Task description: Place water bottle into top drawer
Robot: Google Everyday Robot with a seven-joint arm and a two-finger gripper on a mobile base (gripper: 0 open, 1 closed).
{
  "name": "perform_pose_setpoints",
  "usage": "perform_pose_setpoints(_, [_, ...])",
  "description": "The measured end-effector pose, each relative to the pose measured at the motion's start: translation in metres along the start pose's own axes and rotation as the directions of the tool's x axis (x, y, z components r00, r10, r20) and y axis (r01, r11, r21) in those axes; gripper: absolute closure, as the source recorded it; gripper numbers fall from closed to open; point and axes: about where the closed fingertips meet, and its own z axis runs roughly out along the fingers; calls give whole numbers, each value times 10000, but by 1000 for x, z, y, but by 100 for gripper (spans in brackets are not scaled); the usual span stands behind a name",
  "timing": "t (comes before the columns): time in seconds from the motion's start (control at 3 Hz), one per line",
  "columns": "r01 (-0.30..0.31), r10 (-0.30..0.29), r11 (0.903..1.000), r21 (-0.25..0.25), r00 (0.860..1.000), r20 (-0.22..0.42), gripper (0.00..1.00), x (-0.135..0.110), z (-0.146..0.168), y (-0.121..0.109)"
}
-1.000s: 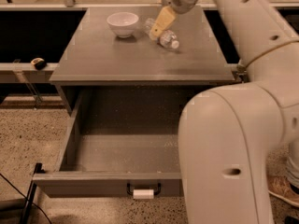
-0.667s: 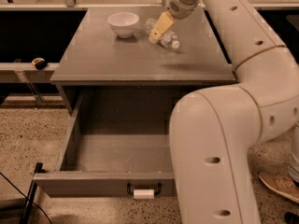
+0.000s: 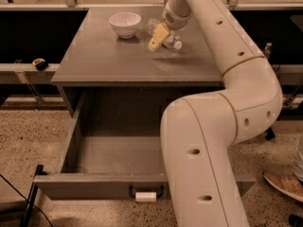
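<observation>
The water bottle (image 3: 172,41), clear plastic with a white cap, lies on its side on the grey counter top (image 3: 113,56), just right of a white bowl (image 3: 125,23). My gripper (image 3: 156,39), with yellow finger pads, is down at the bottle's left side, close over it; contact is hidden by the wrist. The top drawer (image 3: 85,187) is pulled wide open under the counter. Its inside is bare and its black handle with white tape (image 3: 145,196) faces the camera.
My big white arm (image 3: 213,141) rises in front of the drawer's right half and hides it. A railing runs behind the counter. A small dark object (image 3: 40,63) sits on a ledge at left. A person's shoe (image 3: 284,184) is on the floor at right.
My gripper has moved down and a little left, toward the bottle. The arm's elbow has swung further across the drawer's right side. Bottle and bowl have not moved.
</observation>
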Motion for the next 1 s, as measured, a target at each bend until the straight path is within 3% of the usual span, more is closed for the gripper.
perform_pose_setpoints(0.33, [-97,96,9998,-158,9999,-80,38,0,19,3])
perform_pose_setpoints(0.67, [-76,82,9989,-464,9999,113,69,6,23,1])
perform_pose_setpoints(1.0, [505,-358,9908,-1258,9926,1164,92,14,-1,-1])
